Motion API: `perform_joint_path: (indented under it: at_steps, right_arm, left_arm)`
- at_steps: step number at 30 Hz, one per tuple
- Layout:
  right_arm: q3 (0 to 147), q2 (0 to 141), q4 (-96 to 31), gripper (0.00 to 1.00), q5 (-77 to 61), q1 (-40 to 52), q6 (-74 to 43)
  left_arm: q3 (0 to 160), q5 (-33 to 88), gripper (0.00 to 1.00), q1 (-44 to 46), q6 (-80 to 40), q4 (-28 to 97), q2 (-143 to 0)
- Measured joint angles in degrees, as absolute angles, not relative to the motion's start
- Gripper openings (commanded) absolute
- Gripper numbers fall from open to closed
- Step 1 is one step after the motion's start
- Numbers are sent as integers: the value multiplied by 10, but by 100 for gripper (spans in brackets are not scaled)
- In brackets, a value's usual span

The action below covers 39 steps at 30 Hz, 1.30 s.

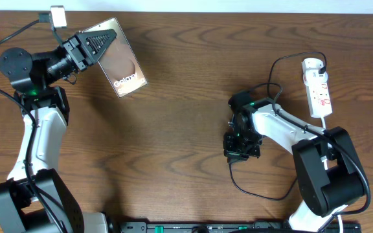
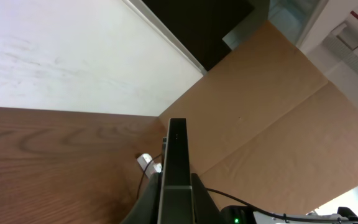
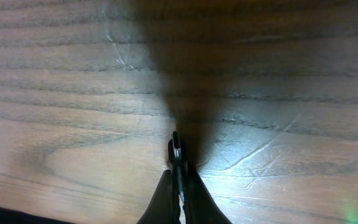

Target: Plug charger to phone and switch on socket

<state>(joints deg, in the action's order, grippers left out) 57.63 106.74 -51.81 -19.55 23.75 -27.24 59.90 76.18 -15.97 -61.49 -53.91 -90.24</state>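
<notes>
Wooden tabletop (image 1: 186,97) beneath, my left gripper (image 1: 86,46) pinches the stiff, slippery phone (image 1: 123,68) by one edge, my right gripper (image 1: 241,152) clamped on the limp charger (image 1: 272,71) near its tip.

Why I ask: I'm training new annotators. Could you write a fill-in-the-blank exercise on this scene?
1. The left fingers are shut on the ____.
2. The socket lies on the table beside the ____ arm.
3. The charger has a thin cable whose colour is ____.
Missing words: phone; right; black.
</notes>
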Motion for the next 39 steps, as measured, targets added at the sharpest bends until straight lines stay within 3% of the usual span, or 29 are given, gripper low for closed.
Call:
perform_joint_path:
  at_steps: [18, 33, 39]
  right_arm:
    - [582, 1079, -557, 1, -195, 237, -318]
    - [581, 1079, -546, 1, -201, 236, -259]
    - [591, 1104, -435, 1, -359, 235, -155]
  left_arm:
    - [599, 762, 7, -160, -615, -539, -902]
    - [599, 764, 7, -160, -615, -539, -902]
    - [599, 765, 7, -160, -615, -539, -902]
